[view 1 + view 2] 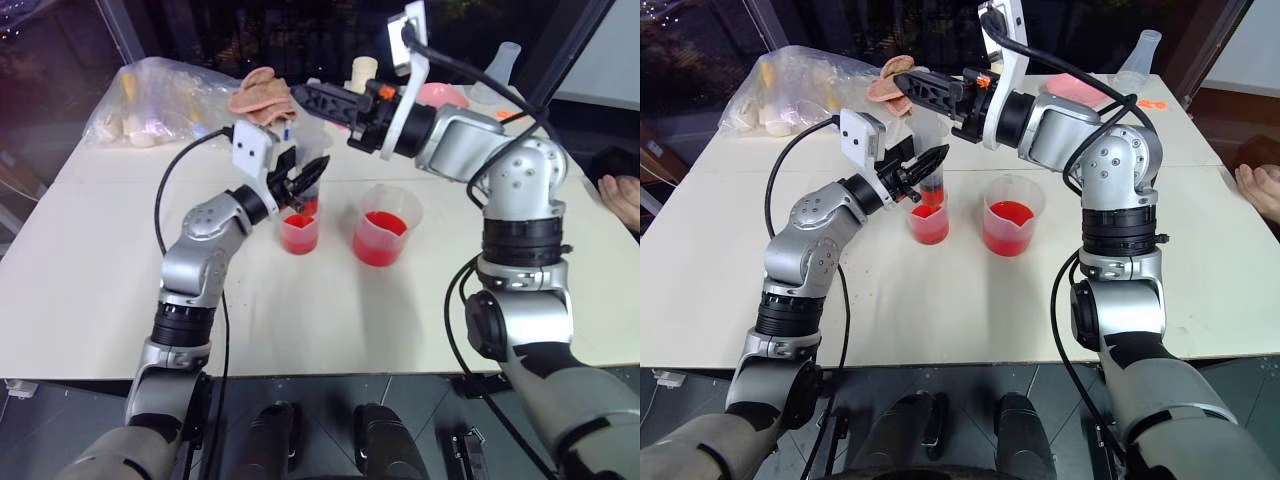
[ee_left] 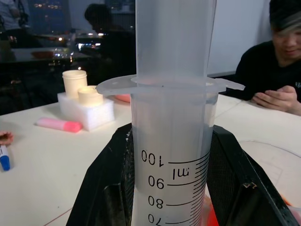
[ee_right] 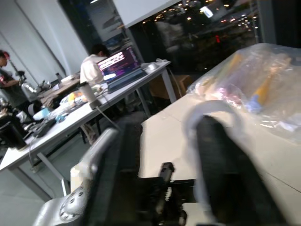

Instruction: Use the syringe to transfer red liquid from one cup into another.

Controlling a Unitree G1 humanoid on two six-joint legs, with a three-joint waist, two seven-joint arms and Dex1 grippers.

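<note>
At the centre of the frame, on the pale table, the syringe is held upright by the left gripper, whose black fingers are clamped against both sides of the clear barrel just under its flange. The graduated barrel looks empty of red at the marks that are visible. Its lower end is set over the smaller beaker, which stands directly below the grip and holds a shallow layer of red liquid. Just to the right stands the larger beaker, with more red liquid in it, apart from the smaller one.

Above the syringe, in the upper middle of the frame, the right gripper is seen reaching leftwards over the plunger top; its fingers appear drawn narrow, though whether the plunger is pinched cannot be told. A pink cloth lies behind, and a person's hand rests at the right edge.
</note>
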